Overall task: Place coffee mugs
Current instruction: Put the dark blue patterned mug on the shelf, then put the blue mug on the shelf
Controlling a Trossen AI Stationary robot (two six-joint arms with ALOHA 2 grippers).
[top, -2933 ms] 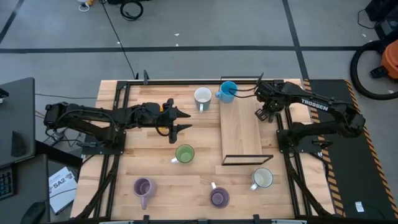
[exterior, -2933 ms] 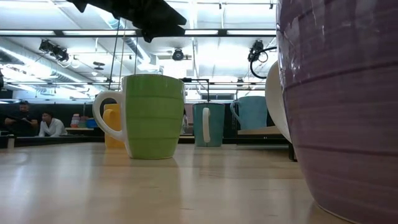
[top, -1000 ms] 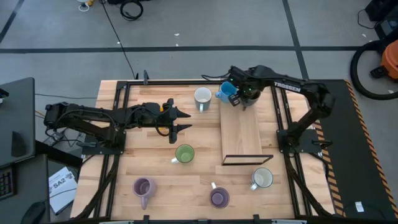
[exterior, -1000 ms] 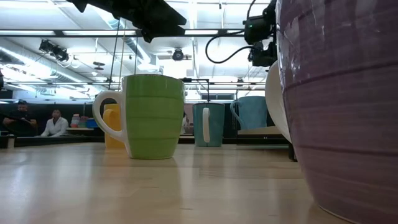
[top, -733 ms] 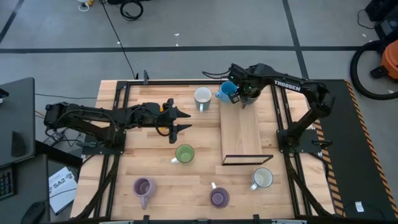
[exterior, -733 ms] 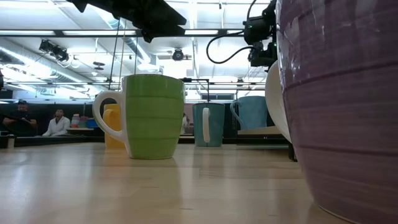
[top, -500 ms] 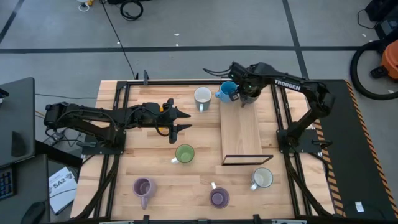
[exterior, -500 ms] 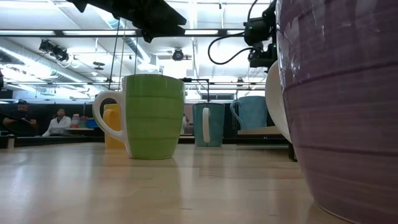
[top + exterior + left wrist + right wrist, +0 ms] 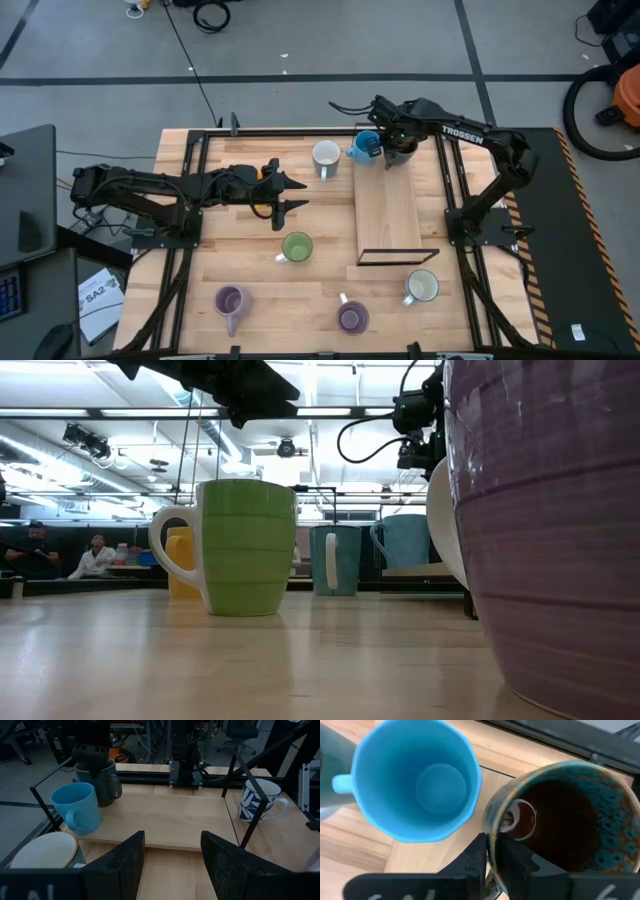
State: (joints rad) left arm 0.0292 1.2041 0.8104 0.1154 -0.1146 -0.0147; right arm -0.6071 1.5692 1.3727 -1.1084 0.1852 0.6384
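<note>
I am keeping my left gripper [image 9: 287, 193] high over the table's middle, fingers half open and holding nothing, while reaching my right gripper [image 9: 398, 152] over the far end of the wooden board [image 9: 389, 215], its fingers straddling the rim of the dark brown mug [image 9: 560, 817], one inside, one outside. That mug is standing empty just beside the empty blue mug [image 9: 366, 146]. From above I am counting seven other mugs: two purple, one orange-yellow, one green, two white, one blue.
</note>
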